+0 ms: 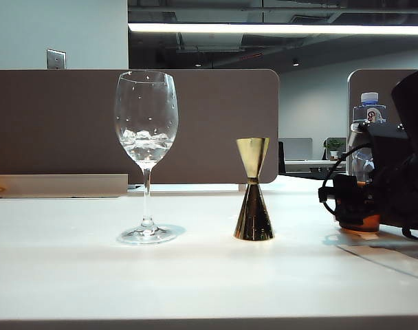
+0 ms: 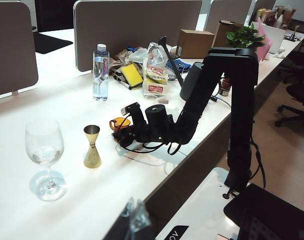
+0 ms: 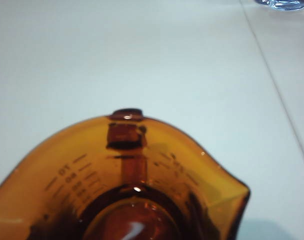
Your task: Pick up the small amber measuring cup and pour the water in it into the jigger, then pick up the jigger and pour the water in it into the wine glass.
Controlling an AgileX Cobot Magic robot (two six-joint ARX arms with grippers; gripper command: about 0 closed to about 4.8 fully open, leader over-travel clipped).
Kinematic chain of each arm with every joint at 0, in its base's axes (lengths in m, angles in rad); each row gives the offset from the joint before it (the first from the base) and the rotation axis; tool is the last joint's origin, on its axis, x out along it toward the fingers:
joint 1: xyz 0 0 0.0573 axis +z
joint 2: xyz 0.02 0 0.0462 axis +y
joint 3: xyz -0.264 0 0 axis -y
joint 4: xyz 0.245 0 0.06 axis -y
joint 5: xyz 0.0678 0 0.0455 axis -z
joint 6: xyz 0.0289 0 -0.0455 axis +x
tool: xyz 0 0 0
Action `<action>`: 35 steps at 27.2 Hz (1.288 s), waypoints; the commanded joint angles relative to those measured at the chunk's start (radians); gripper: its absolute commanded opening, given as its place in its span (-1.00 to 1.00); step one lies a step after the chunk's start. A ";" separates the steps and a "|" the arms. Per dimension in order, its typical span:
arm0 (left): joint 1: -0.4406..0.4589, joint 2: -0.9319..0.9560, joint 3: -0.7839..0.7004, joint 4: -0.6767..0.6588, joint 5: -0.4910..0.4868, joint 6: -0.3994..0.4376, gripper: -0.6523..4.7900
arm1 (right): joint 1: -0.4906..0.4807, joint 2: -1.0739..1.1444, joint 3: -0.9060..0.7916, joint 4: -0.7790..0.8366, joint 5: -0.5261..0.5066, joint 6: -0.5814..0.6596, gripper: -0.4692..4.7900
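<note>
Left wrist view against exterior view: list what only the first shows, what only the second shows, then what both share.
Only the left wrist view: the right arm's full length, a yellow sponge, a snack bag, a cardboard box.
Only the exterior view: a wall switch plate, a ceiling light strip.
Both: the wine glass, the jigger, the bottle, the amber cup at the right end effector. The left end effector's fingertips are in the left wrist view only.

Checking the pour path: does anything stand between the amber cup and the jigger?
Nothing visible does. The small amber measuring cup sits at the right gripper, and only bare table lies between it and the jigger.
</note>
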 commanded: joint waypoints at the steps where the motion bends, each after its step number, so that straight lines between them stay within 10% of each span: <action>1: -0.003 0.002 -0.010 -0.004 -0.031 0.014 -0.77 | 0.000 -0.003 0.003 0.024 -0.001 0.001 -0.04; 6: -0.042 0.008 -0.071 0.100 -0.298 0.190 -0.77 | 0.000 -0.003 0.003 0.026 -0.001 0.000 -0.06; 11: -0.076 0.008 -0.186 0.203 -0.539 0.052 -0.77 | 0.000 -0.003 0.003 0.025 0.000 -0.002 -0.07; 18: -0.076 0.008 -0.328 0.288 -0.485 -0.073 -0.76 | 0.000 -0.003 0.003 0.030 -0.001 -0.011 -0.08; 21: -0.076 0.008 -0.401 0.383 -0.424 -0.119 -0.77 | 0.000 -0.003 0.003 0.034 -0.001 -0.029 -0.54; 35: -0.075 0.014 -0.875 0.948 -0.419 -0.087 -0.77 | 0.000 -0.164 0.002 -0.072 -0.005 -0.112 -0.79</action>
